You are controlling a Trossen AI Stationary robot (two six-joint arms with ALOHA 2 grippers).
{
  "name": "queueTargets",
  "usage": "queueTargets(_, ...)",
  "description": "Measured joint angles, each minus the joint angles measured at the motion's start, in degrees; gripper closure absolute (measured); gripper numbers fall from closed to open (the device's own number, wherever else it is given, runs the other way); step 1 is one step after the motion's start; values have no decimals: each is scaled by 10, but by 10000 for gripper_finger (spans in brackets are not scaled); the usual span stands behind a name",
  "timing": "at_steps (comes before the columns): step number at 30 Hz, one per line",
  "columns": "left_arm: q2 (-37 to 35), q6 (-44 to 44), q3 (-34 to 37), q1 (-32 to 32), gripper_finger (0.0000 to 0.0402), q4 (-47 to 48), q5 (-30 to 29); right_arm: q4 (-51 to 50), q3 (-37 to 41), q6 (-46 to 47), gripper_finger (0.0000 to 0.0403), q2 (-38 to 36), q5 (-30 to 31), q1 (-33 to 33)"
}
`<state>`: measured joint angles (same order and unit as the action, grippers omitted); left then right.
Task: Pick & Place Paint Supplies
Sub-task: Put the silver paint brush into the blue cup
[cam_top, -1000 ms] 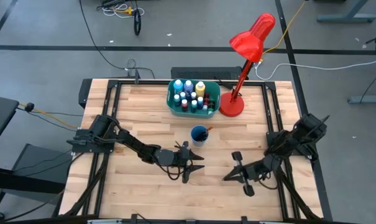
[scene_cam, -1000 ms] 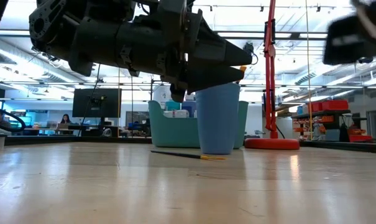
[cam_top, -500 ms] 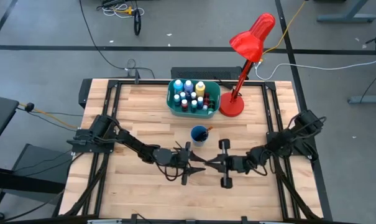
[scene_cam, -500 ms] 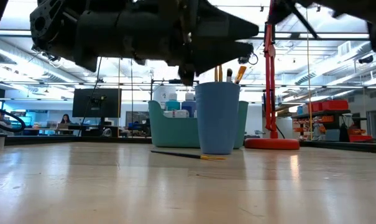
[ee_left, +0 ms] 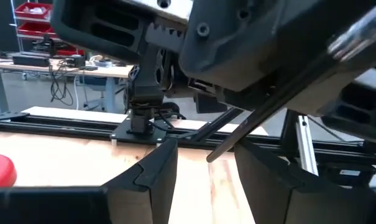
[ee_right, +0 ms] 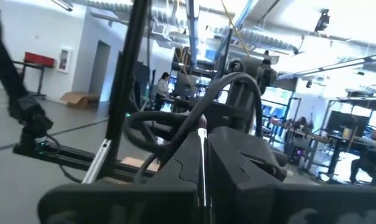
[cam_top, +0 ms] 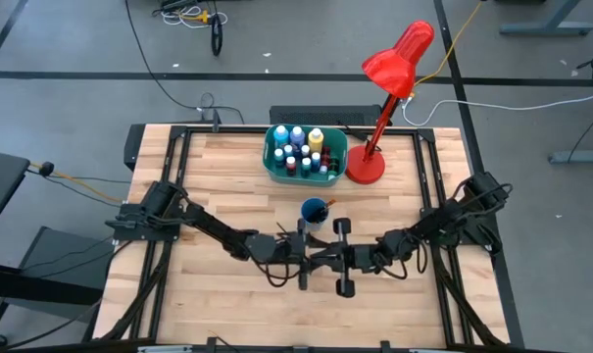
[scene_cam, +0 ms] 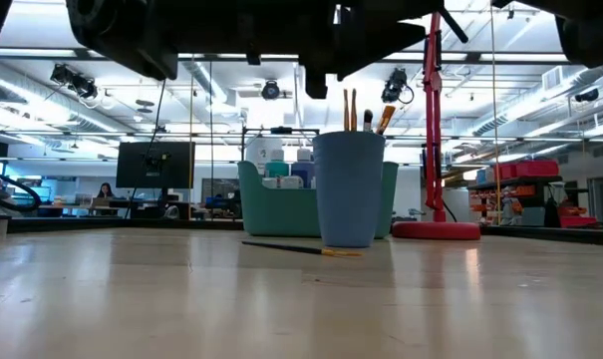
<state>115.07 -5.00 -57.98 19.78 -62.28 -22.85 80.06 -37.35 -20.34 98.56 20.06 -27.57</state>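
My right gripper (cam_top: 328,259) is shut on a thin paintbrush (ee_left: 237,140) above the table's middle, just near of the blue cup (cam_top: 315,212). My left gripper (cam_top: 303,253) faces it, open. Its fingers (ee_left: 153,174) stand on either side of the brush's dark free end; whether they touch it, I cannot tell. The blue cup (scene_cam: 349,189) holds several brushes upright. One more paintbrush (scene_cam: 301,247) lies flat on the table in front of the cup. Paint bottles stand in the teal tub (cam_top: 304,152) at the far side. My right gripper pinches the paintbrush between its two shut fingers; in the right wrist view it shows as a pale line (ee_right: 202,168) in the seam between them. The fingers come about level from the table's right. The brush sticks out ahead of them toward my left gripper, clear of the table.
A red desk lamp (cam_top: 379,118) stands on its round base to the right of the tub, its head leaning over the far edge. Black rails (cam_top: 178,186) frame the wooden top. Bare wood lies along the near side of the table.
My right gripper, still shut, has swung from the table's near right toward its left and risen, ending nose to nose with my left gripper. My left gripper has risen a little, uncovering the brushes in the cup in the low view.
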Motion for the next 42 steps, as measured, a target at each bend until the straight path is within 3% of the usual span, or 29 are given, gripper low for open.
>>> queueTargets(12,0,55,0,12,235,-55,-5,4,11,4,392,-1,-1,-3)
queueTargets(16,0,51,0,12,277,-56,-7,5,11,3,392,-1,0,-2)
queueTargets(21,0,54,0,13,368,-55,0,3,11,5,392,-1,9,-2)
queueTargets(25,0,50,0,13,379,-51,6,3,11,32,384,-1,11,-2)
queueTargets(29,0,24,0,14,372,-41,4,7,12,31,361,-1,43,-3)
queueTargets(37,0,-26,0,15,380,8,-12,5,12,14,283,-7,47,-15)
queueTargets(42,0,-43,0,15,380,44,-24,-47,12,-4,244,-43,70,-38)
